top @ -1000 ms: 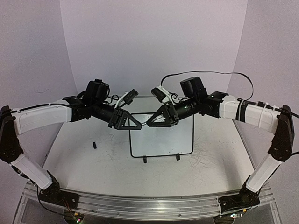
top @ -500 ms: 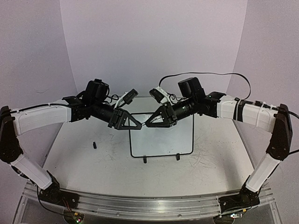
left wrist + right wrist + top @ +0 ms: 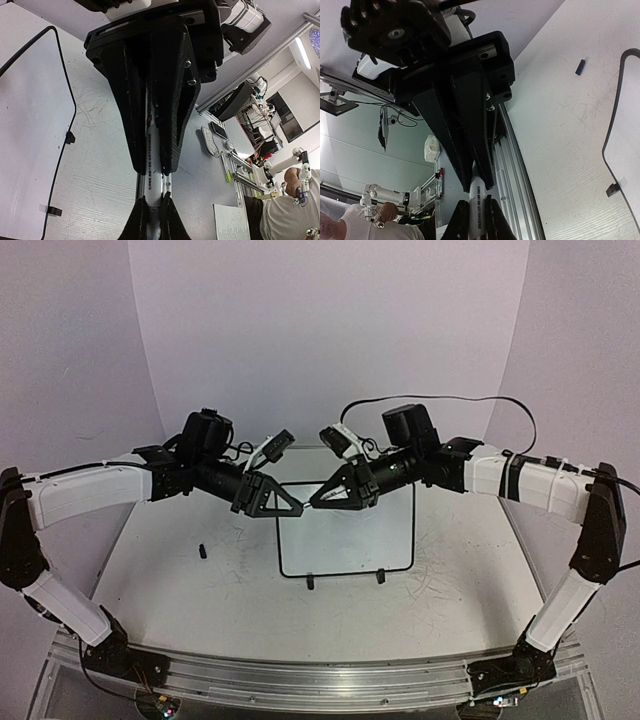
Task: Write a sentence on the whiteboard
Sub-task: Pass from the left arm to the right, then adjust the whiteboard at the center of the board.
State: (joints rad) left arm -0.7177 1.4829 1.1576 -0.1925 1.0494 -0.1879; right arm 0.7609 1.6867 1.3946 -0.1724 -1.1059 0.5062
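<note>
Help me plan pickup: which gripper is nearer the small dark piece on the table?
Left. The left gripper hangs right of the dark piece; the right gripper is farther right.

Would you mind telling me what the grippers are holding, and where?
A white marker: the left gripper clamps one end, the right gripper the other.

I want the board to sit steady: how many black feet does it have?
2, both on the near edge of the whiteboard: the left foot and the right foot. Others may hide at its far edge.

You can read nothing for certain: the small black print along the white marker (image 3: 154, 182) (image 3: 477, 196) barrel is too blurred.
</note>
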